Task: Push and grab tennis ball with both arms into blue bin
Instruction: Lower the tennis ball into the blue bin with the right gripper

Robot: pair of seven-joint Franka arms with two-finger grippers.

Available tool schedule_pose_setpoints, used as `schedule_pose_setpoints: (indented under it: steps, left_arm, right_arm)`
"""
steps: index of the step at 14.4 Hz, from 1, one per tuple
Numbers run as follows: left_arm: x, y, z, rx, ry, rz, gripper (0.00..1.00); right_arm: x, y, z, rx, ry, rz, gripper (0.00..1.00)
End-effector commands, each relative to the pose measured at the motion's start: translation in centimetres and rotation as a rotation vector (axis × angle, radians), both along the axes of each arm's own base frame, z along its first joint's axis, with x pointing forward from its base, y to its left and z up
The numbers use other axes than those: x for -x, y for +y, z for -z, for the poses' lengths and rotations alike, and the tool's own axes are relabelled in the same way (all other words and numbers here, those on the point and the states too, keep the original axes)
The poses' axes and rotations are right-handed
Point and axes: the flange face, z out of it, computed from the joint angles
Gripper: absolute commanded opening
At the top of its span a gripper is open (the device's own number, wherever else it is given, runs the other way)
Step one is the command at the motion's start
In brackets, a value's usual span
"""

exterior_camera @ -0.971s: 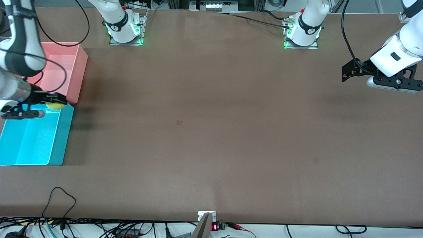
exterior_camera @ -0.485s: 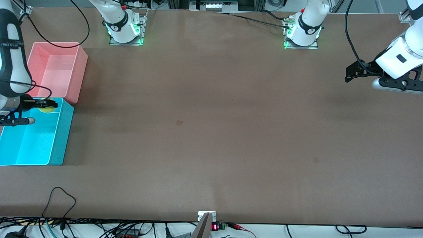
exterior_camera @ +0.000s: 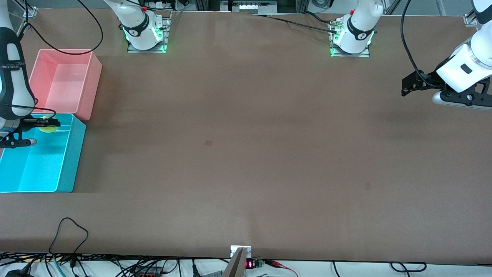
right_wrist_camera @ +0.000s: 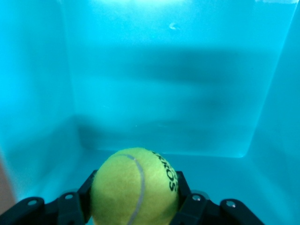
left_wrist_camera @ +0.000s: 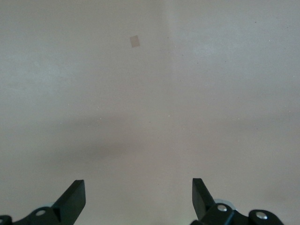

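Note:
My right gripper (exterior_camera: 49,124) is shut on the yellow-green tennis ball (exterior_camera: 49,129) and holds it over the blue bin (exterior_camera: 73,154), above the bin's end next to the pink tub. In the right wrist view the tennis ball (right_wrist_camera: 135,187) sits between the black fingers (right_wrist_camera: 185,187) with the blue bin's floor (right_wrist_camera: 164,84) under it. My left gripper (exterior_camera: 408,87) is open and empty, held in the air over the bare table at the left arm's end. In the left wrist view its gripper (left_wrist_camera: 138,199) shows only brown table between the fingertips.
A pink tub (exterior_camera: 65,82) stands against the blue bin, farther from the front camera. A loose black cable (exterior_camera: 71,231) loops on the table near the front edge. A small dark patch (exterior_camera: 208,142) marks the table's middle.
My right gripper has carried the tennis ball from the blue bin's rim to over its inside. The left gripper held still.

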Motion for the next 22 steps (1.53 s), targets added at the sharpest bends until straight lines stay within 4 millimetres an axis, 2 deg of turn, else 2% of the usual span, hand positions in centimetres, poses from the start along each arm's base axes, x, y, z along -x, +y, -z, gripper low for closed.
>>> schedule_pose_setpoints:
  steps: [1, 3, 6, 7, 8, 9, 13, 14, 15, 17, 19, 21, 22]
  left_arm:
    - [-0.3, 0.2, -0.6, -0.022, 0.004, 0.011, 1.00]
    - [-0.3, 0.2, -0.6, -0.022, 0.004, 0.011, 1.00]
    - [-0.2, 0.1, -0.6, -0.022, 0.005, 0.013, 1.00]
    - [-0.2, 0.2, -0.6, -0.022, 0.005, 0.011, 1.00]
    - [-0.2, 0.2, -0.6, -0.022, 0.005, 0.011, 1.00]
    - [-0.3, 0.2, -0.5, -0.022, 0.005, 0.010, 1.00]
    - [-0.2, 0.4, -0.5, -0.022, 0.010, 0.007, 1.00]
    - [-0.2, 0.4, -0.5, -0.022, 0.010, 0.008, 1.00]
    - [-0.2, 0.4, -0.5, -0.022, 0.010, 0.008, 1.00]
    - [-0.2, 0.3, -0.5, -0.022, 0.010, 0.010, 1.00]
    - [-0.2, 0.3, -0.5, -0.022, 0.010, 0.010, 1.00]
    - [-0.2, 0.3, -0.5, -0.022, 0.010, 0.011, 1.00]
    - [-0.2, 0.3, -0.5, -0.022, 0.008, 0.013, 1.00]
  right_arm:
    - [0.1, -2.2, 1.4, 0.005, -0.020, -0.027, 0.00]
    - [0.5, -3.3, 2.4, 0.006, -0.026, -0.026, 0.00]
    - [0.6, -3.3, 3.5, 0.002, -0.019, -0.025, 0.01]
    - [0.8, -3.3, 4.1, -0.005, -0.015, -0.017, 0.11]
    - [0.8, -3.3, 4.5, -0.007, -0.015, -0.015, 0.29]
    - [1.0, -3.2, 5.0, -0.010, -0.010, -0.015, 0.32]
    - [1.0, -3.3, 5.2, -0.009, -0.007, -0.015, 0.75]
    - [1.0, -3.2, 5.2, -0.010, -0.010, -0.016, 0.91]
    - [0.9, -3.3, 5.1, -0.009, -0.014, -0.015, 1.00]
    - [0.7, -3.2, 4.9, -0.007, -0.021, -0.013, 1.00]
    - [-0.7, -3.3, 3.3, 0.009, -0.055, -0.013, 1.00]
    - [-2.8, -2.7, 0.6, 0.026, -0.108, -0.032, 1.00]
    - [-4.1, -1.8, -1.2, 0.028, -0.141, -0.052, 1.00]
